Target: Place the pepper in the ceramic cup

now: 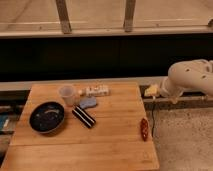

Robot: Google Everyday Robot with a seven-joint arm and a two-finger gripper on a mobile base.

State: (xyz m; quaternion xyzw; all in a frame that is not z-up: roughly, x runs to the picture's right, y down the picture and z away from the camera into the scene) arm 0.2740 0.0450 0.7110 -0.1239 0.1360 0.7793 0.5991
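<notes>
The ceramic cup [67, 94] stands upright on the wooden desk [115, 147], with a dark plate [47, 117] just to its front left. A white box [96, 90] lies just to its right, and a pale blue object [88, 103] and a black striped bar [84, 116] to its front right. The pepper [144, 128] lies well apart from the cup, at the desk's right edge. The gripper [151, 90] hangs farther right of the cup, beyond the desk.

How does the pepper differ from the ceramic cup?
Colour: the pepper is dark red; the ceramic cup is pale. Shape: the pepper is slender, lying flat; the cup is round, standing upright. Place: the pepper is at the right edge of the wooden table; the cup is back left, by the dark plate. Both rest on it. The end effector hangs beyond the table's right back corner, touching neither.
</notes>
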